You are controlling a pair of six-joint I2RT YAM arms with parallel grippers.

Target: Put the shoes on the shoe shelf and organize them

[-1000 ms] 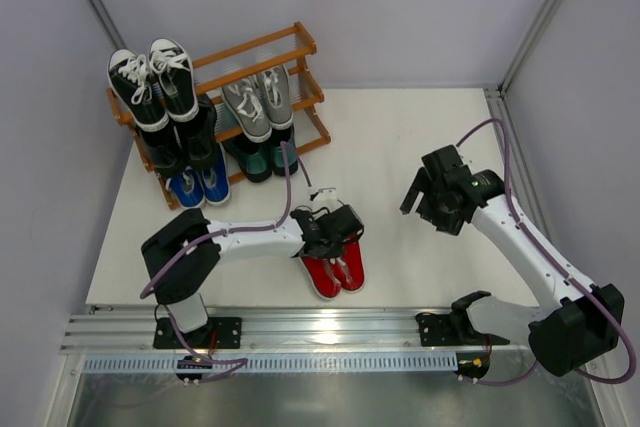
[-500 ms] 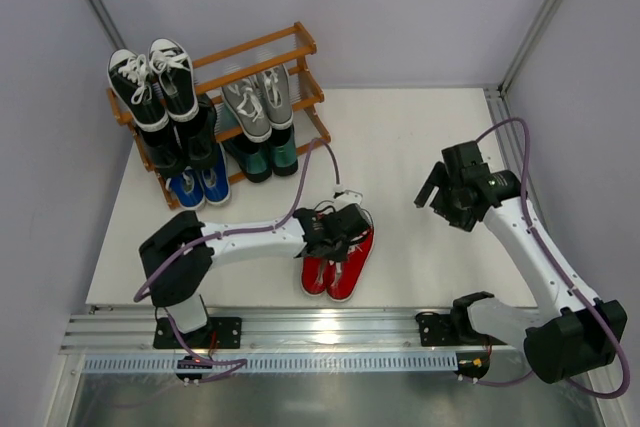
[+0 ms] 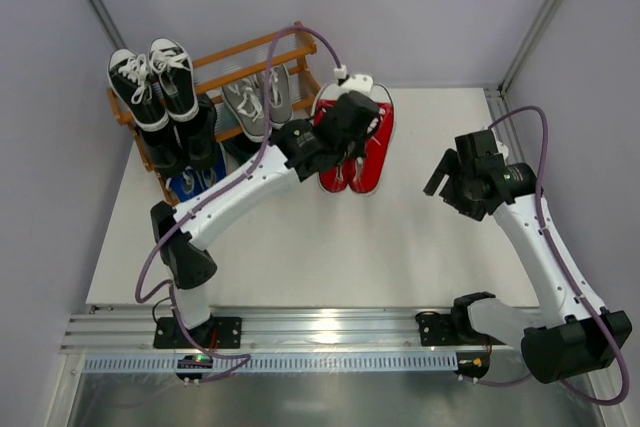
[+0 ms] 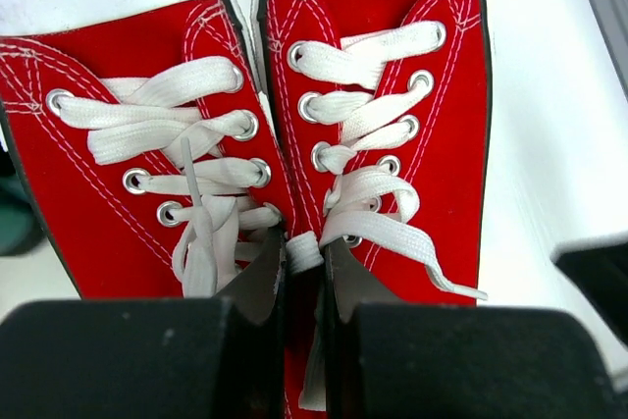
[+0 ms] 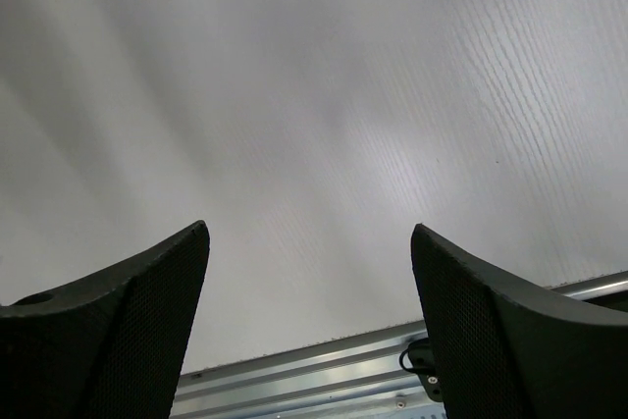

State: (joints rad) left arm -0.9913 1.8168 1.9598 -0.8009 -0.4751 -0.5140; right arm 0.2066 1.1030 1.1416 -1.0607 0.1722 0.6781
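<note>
My left gripper [image 3: 345, 125] is shut on the pair of red sneakers with white laces [image 3: 362, 152], pinching their inner collars together [image 4: 304, 257], and holds them in the air just right of the shoe shelf [image 3: 296, 49]. The red pair [image 4: 373, 76] fills the left wrist view, toes pointing away. On the shelf sit black-and-white sneakers [image 3: 152, 82], grey sneakers [image 3: 255, 97], black loafers [image 3: 185, 142] and blue sneakers [image 3: 190, 183]. The dark green loafers are mostly hidden behind my left arm. My right gripper [image 3: 455, 182] is open and empty over bare table [image 5: 309, 231].
White walls close the table at the left, back and right. A metal rail [image 3: 300, 332] runs along the near edge and also shows in the right wrist view [image 5: 324, 380]. The left arm's purple cable [image 3: 310, 42] loops over the shelf's right end.
My left arm has lifted the red sneakers from the table's front middle and carried them back to the shelf's right end. My right gripper has drifted a little right and back.
</note>
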